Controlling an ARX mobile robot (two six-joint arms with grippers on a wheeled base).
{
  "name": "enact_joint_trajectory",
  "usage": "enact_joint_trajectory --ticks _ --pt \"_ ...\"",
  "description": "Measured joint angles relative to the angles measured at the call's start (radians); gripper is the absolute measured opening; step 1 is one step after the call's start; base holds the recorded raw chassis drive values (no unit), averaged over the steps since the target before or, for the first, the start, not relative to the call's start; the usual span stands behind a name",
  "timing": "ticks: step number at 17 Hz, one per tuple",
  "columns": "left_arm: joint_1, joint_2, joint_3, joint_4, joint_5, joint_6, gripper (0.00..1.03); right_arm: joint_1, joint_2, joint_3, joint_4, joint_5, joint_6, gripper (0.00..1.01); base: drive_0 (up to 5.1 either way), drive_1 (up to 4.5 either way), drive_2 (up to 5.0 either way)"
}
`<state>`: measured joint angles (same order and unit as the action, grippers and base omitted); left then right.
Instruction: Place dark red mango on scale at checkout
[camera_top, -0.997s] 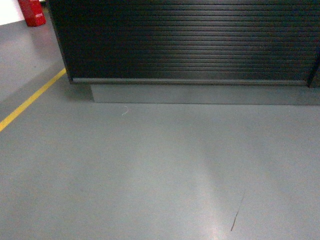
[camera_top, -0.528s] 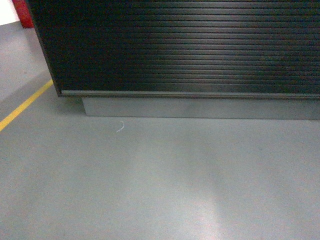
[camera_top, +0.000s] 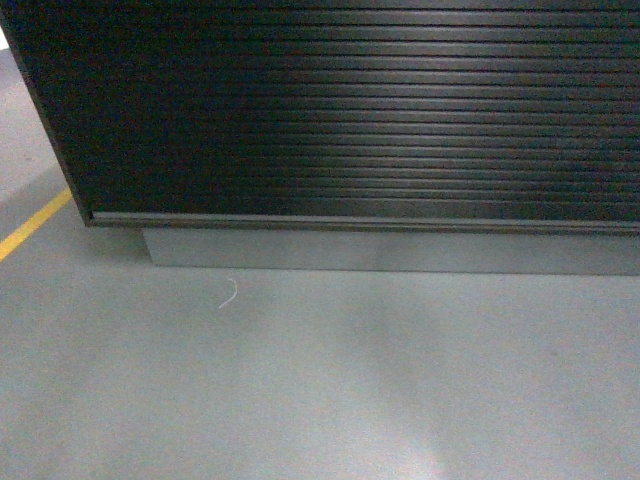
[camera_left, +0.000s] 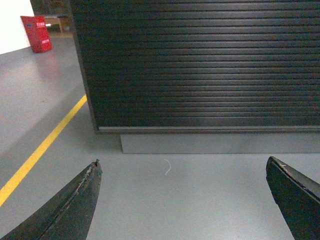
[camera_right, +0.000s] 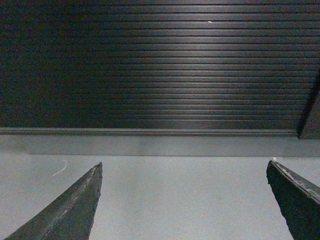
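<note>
Item: long black ribbed-front checkout desk (camera_top: 350, 110), grey plinth. Both grippers, left (camera_left: 182, 200) and right (camera_right: 182, 200): fingers apart, empty. Dark red mango, scale: not in view. Advice: approach squarely, stop short.

Black checkout (camera_top: 350, 110), horizontally ribbed front on a grey base plinth, upright, filling view.

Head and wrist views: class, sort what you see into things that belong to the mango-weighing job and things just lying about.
Belonging to the job:
checkout
left gripper, open and empty
right gripper, open and empty
(no mango or scale in view)

Just lying about:
white scrap on the floor
yellow line
red box
</note>
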<state>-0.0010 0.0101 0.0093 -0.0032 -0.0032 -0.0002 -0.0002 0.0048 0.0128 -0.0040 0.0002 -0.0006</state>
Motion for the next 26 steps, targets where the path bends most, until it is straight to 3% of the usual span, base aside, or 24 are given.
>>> enact_joint_trajectory --ticks 14,26 --pt "0.0 0.0 0.0 0.001 0.002 0.0 0.98 0.0 0.0 0.0 0.0 0.0 0.0 0.98 0.0 4.25 -4.2" --pt "0.0 0.0 0.0 0.0 0.003 0.0 0.98 0.0 0.0 0.0 0.0 0.0 0.0 0.98 0.0 1.84 -1.8"
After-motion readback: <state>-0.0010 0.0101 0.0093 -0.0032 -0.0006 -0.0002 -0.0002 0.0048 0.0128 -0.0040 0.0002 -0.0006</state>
